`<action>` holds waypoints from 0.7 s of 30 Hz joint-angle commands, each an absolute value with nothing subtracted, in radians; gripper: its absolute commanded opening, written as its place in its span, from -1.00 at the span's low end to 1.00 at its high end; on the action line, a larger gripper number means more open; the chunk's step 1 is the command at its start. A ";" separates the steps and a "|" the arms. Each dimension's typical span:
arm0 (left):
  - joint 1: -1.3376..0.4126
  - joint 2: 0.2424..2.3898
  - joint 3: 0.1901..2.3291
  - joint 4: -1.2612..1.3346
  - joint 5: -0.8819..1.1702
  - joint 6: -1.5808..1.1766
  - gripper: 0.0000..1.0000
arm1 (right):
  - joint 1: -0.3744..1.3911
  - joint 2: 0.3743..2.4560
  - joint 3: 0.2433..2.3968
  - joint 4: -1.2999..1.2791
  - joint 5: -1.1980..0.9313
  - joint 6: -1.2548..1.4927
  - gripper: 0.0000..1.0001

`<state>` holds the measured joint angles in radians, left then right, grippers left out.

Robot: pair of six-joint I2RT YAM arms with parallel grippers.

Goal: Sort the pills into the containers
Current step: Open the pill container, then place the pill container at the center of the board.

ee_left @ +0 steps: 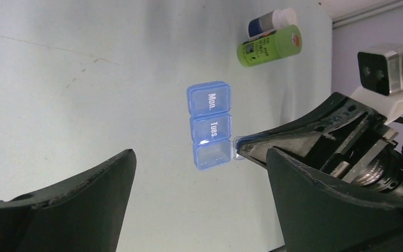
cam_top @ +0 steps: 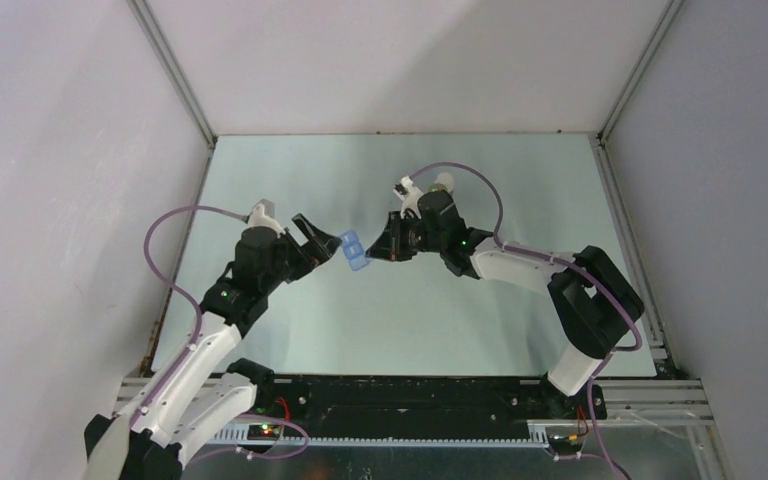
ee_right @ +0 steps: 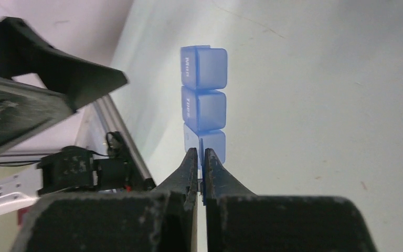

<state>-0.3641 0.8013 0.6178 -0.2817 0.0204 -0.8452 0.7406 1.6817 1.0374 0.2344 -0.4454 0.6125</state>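
Right hand (ee_right: 200, 153) pinching pill organizer (ee_right: 204, 110), left hand (cam_top: 320, 248) spread

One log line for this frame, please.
left gripper: open, by pill organizer | right gripper: shut on end lid | Mon., Tues. compartments: closed

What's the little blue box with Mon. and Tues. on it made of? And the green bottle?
The blue box looks like see-through plastic: the pale table shows through its walls, and its lids shine. The green bottle seems to be plastic too, but its smooth green skin may just be a wrapped label with print on it. I can't tell what lies underneath.
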 commanded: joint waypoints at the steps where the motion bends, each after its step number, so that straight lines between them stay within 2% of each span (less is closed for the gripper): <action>1: -0.364 0.825 0.681 -0.340 -0.052 -0.789 0.99 | 0.748 1.741 1.040 0.160 -0.333 0.545 -1.00; 11: -0.364 0.811 0.654 -0.324 -0.010 -0.774 0.99 | 0.749 1.863 1.041 0.151 -0.298 0.508 -1.00; 13: -0.365 0.804 0.651 -0.322 -0.008 -0.768 0.99 | 0.745 1.873 1.041 0.143 -0.299 0.499 -0.95; 15: -0.364 0.799 0.651 -0.327 -0.008 -0.760 0.99 | 0.741 1.874 1.041 0.136 -0.306 0.490 -0.77; 20: -0.364 0.814 0.706 -0.405 -0.008 -0.704 0.99 | 0.718 1.831 1.040 0.089 -0.299 0.479 -0.06; 21: -0.364 0.817 0.722 -0.428 -0.008 -0.692 0.99 | 0.713 1.806 1.041 0.077 -0.292 0.474 0.01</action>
